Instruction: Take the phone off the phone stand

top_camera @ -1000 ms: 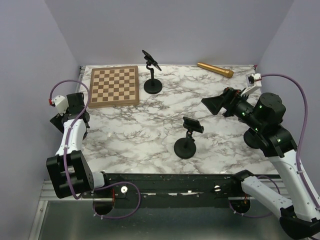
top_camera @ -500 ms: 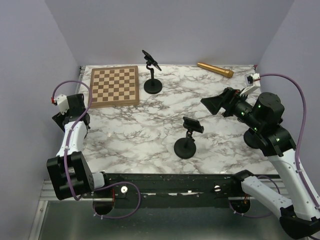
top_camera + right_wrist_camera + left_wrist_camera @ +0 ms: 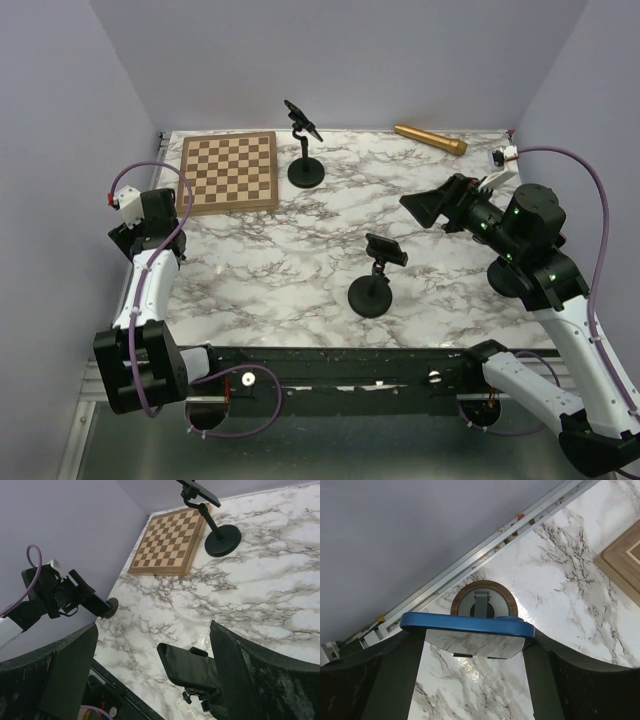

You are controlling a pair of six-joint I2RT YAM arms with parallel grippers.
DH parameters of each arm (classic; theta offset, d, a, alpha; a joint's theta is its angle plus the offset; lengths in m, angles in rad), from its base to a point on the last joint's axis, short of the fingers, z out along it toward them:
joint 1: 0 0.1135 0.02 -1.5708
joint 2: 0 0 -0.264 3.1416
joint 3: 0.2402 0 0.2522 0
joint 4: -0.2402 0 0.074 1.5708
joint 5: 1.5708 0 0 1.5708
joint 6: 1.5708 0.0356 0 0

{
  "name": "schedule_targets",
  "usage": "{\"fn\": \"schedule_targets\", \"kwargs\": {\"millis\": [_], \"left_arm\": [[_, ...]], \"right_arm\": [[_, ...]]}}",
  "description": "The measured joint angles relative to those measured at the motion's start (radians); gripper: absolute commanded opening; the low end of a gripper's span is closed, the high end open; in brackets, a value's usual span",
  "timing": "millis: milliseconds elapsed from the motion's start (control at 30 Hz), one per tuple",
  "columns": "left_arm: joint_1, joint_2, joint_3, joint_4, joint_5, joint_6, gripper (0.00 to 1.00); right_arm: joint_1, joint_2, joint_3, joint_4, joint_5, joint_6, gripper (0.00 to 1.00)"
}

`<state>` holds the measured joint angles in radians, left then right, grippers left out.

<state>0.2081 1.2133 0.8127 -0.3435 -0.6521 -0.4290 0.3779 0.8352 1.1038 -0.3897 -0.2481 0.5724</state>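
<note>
Shifts the blue phone (image 3: 467, 625), clamped in the left pincer (image 3: 472, 637), slightly inward off its round stand (image 3: 482, 592), probably freeing it, with the right pincer (image 3: 152, 627) apart.

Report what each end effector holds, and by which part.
Left end effector: the flat blue phone, clamped by its two opposite edges, above the round wood-rimmed stand. Right end effector: open, holding nothing.

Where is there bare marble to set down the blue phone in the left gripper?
Bare marble lies between the wooden chessboard and the near black phone stand. The back edge is crowded: chessboard, another black stand, gold cylinder.
</note>
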Motion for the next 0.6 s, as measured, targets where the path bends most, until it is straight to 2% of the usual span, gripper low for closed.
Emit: {"fn": "schedule_targets", "kwargs": {"millis": [233, 400, 533, 600], "left_arm": [[-0.014, -0.095, -0.012, -0.003, -0.028, 0.017, 0.29], [-0.027, -0.205, -0.024, 0.003, -0.029, 0.038, 0.11], [-0.055, -0.272, -0.035, 0.014, -0.029, 0.073, 0.04], [-0.081, -0.303, -0.043, 0.024, -0.029, 0.097, 0.03]], "right_arm": [[0.0, 0.005, 0.0, 0.0, 0.0, 0.003, 1.0], [0.0, 0.017, 0.0, 0.001, -0.002, 0.004, 1.0], [0.0, 0.031, 0.0, 0.005, -0.005, 0.005, 1.0], [0.0, 0.037, 0.0, 0.007, -0.007, 0.005, 1.0]]}}
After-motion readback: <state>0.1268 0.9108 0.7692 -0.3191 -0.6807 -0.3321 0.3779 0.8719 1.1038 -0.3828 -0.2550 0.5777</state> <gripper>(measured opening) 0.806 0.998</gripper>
